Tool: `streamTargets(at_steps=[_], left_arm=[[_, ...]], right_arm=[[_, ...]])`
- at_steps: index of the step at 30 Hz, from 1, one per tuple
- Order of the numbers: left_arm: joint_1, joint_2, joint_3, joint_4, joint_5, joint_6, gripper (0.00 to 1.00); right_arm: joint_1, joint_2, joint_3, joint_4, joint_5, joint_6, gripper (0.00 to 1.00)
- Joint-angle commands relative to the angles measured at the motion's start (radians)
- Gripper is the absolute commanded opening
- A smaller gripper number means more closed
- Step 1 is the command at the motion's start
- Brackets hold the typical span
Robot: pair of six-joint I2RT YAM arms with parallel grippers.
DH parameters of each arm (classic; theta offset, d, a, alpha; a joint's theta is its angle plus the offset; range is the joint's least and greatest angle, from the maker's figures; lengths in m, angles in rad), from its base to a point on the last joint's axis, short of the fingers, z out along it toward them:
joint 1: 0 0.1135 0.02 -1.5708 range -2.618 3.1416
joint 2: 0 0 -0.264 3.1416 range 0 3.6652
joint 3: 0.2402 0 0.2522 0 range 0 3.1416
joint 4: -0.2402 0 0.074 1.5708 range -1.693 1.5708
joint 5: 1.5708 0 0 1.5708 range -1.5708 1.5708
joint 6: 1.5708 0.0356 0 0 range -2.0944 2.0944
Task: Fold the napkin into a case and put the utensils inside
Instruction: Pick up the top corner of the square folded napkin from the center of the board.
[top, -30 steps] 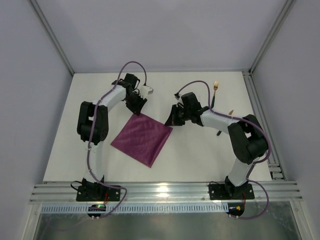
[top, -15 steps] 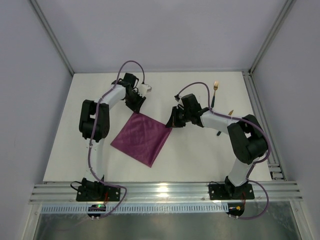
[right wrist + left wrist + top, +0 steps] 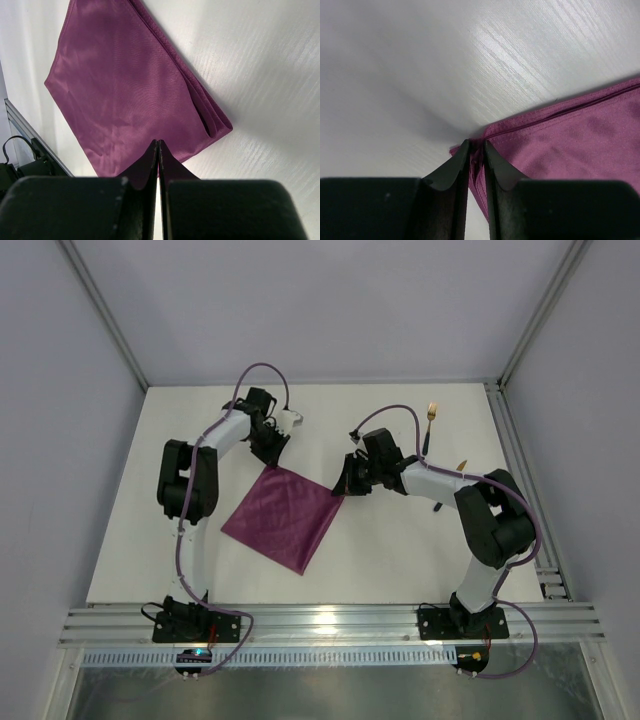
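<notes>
Since a second ago the left arm (image 3: 190, 480) has drawn its wrist slightly toward 9 o'clock, while the napkin, the right arm and the cutlery lie where they were. That arm reaches up the left of the white bench (image 3: 400, 560) and bends in toward the middle, and the left claw (image 3: 476, 148) sits low at the 12 o'clock corner of the napkin (image 3: 285, 520). Its wrist view shows the two dark fingertips (image 3: 460, 160) drawn in to a narrow slit with the hemmed corner of the cloth caught between them. The napkin is a magenta-purple square lying flat near the middle of the bench, turned like a diamond with corners at 12, 3, 6 and 9 o'clock. The right wrist view shows several stacked layers at one corner, so it is folded over on itself. The right claw (image 3: 343, 488) is at the napkin's 3 o'clock corner, its fingers pressed fully together over the cloth's edge; whether any cloth is nipped between them I cannot tell. Behind it the right arm (image 3: 490, 515) runs off toward 4 o'clock. The fork (image 3: 431, 413), gold head toward 12 o'clock, lies on the bench at about 2 o'clock from the right claw, well apart from the napkin. The knife (image 3: 462, 464) shows its gold tip at the fork's 5 o'clock, the rest largely hidden by the right arm.
</notes>
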Motion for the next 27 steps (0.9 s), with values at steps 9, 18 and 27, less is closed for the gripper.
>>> streamTargets(at_steps=[9,18,27], left_arm=[[0.004,-0.082,-0.021,-0.012,0.006,0.007,0.27],[0.004,-0.096,-0.036,0.001,0.001,0.002,0.24],[0.004,-0.127,-0.059,0.024,-0.014,0.005,0.25]], right_arm=[[0.004,-0.010,0.001,0.014,0.011,-0.009,0.04],[0.004,-0.010,0.001,0.012,0.011,-0.010,0.04],[0.002,-0.005,0.001,0.012,0.011,-0.013,0.04]])
